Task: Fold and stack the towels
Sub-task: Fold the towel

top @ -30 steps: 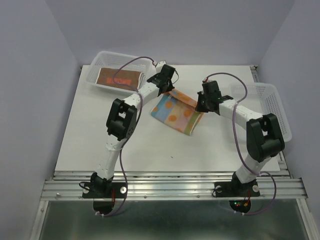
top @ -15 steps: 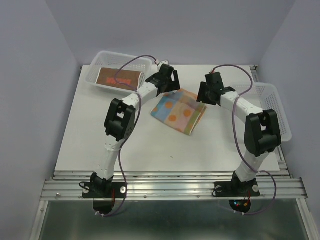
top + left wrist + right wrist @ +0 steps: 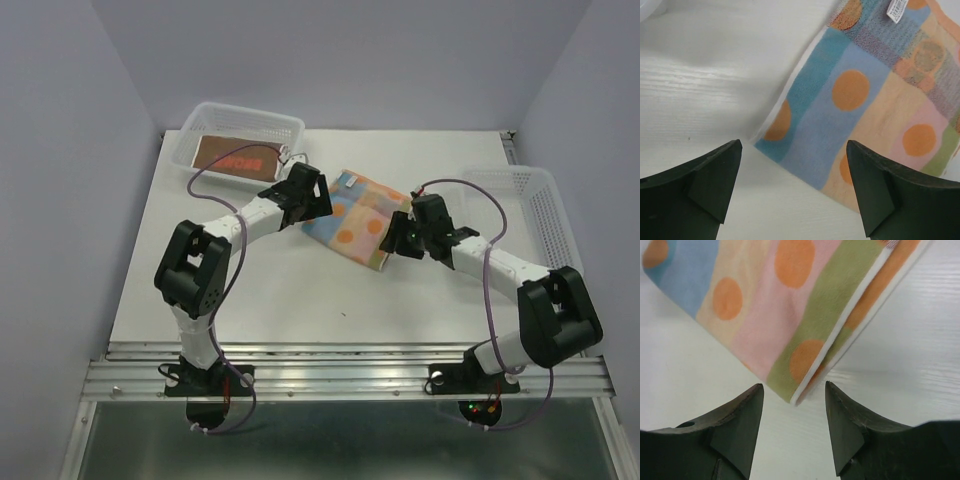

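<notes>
A folded pastel towel [image 3: 358,212] with orange dots lies flat at the table's middle. My left gripper [image 3: 320,200] hangs open at its left corner, with nothing between its fingers. In the left wrist view that blue corner of the towel [image 3: 860,95] lies just ahead of the left gripper [image 3: 794,172]. My right gripper [image 3: 397,240] stands open at the towel's near right corner. In the right wrist view the layered green corner of the towel [image 3: 790,305] points into the gap of the right gripper [image 3: 794,387], untouched. A brown-red towel [image 3: 235,158] lies folded in the back-left basket.
A white mesh basket [image 3: 200,128] stands at the back left and holds the brown-red towel. A second white mesh basket [image 3: 545,215] stands at the right edge, behind the right arm. A white label [image 3: 897,10] sticks out at the pastel towel's far edge.
Both grippers have opened and let go of the pastel towel, which now lies flat. Both arms have drawn back to its near corners.
</notes>
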